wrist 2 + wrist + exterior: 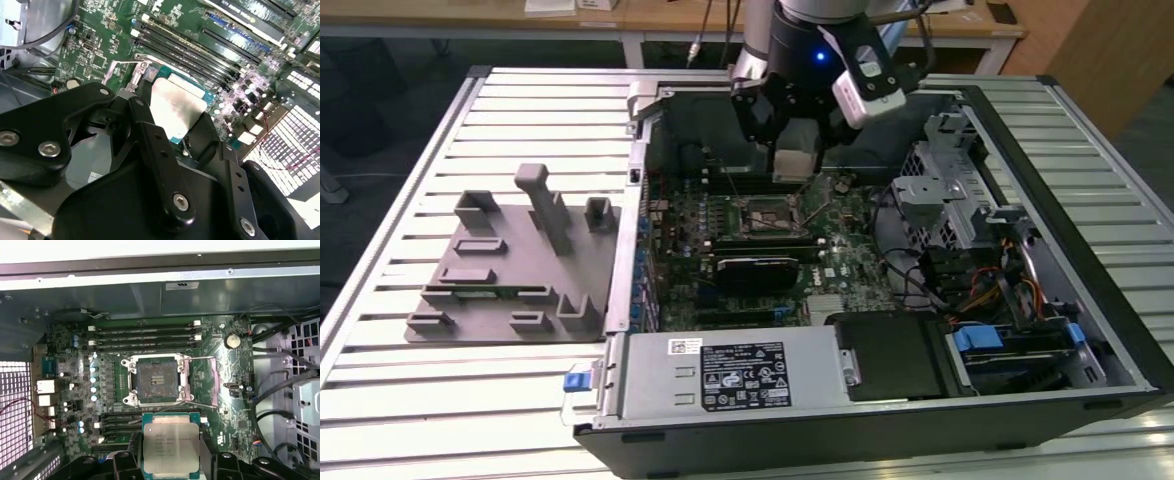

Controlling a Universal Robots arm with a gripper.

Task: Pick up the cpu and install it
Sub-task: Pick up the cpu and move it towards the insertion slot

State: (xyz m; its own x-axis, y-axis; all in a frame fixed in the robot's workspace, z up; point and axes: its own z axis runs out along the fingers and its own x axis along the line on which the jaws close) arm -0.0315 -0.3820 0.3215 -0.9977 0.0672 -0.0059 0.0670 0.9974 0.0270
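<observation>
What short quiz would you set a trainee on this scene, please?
1. True or false: the motherboard socket is empty.
2. The gripper holds: A a cable, B the cpu, C a screw.
3. Fill in: the grey fixture block lies to the exterior view's ____ of the computer case.
Key: 1 true; 2 B; 3 left.

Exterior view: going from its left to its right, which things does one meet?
Grey fixture blocks → computer case's left wall → gripper holding the cpu → metal drive cage → case's right wall.
</observation>
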